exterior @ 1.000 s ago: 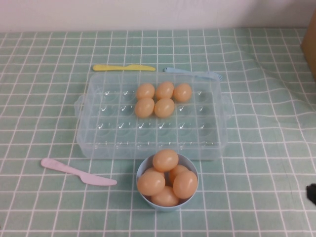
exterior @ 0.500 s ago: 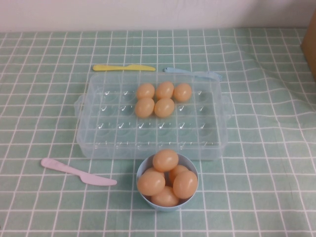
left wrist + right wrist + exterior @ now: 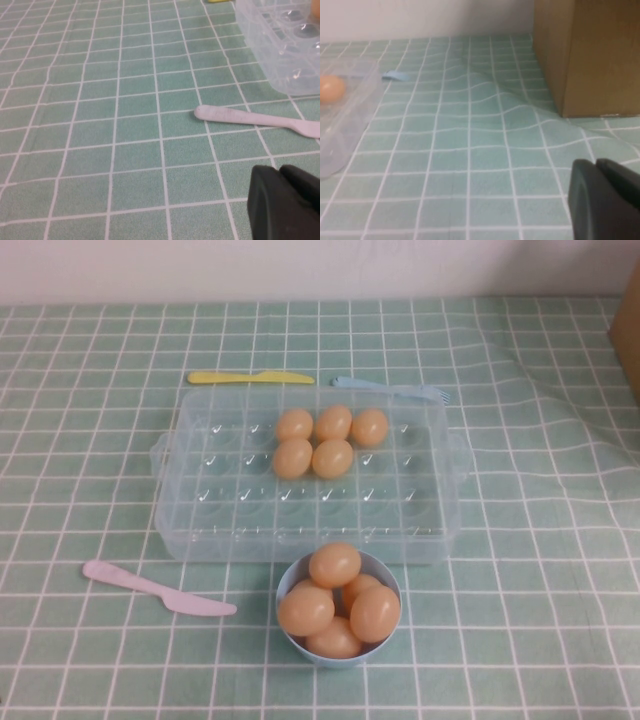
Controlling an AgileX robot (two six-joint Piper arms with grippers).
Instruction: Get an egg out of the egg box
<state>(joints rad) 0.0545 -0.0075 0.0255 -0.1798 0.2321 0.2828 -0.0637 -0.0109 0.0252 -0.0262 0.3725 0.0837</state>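
The clear plastic egg box (image 3: 190, 530) lies in the middle of the table, with several orange-tan eggs (image 3: 332, 458) in its far cells. Neither arm shows in the high view. In the left wrist view my left gripper (image 3: 279, 171) hovers well above the cloth, well short of the box, fingers pressed together and holding nothing. In the right wrist view my right gripper (image 3: 596, 162) is shut and empty, well to the right of the egg box (image 3: 350, 110), where one egg (image 3: 331, 88) shows.
A light-blue bowl (image 3: 392, 580) holding several eggs (image 3: 335, 564) stands just in front of the box. A pink knife (image 3: 150, 589) lies front left, a yellow knife (image 3: 250, 377) and a blue fork (image 3: 395, 389) behind the box. A cardboard box (image 3: 590, 55) stands far right on wrinkled cloth.
The dark tip of my right gripper, seen at the high view's right edge a second ago, has drawn back out of that view. Eggs and box have not moved.
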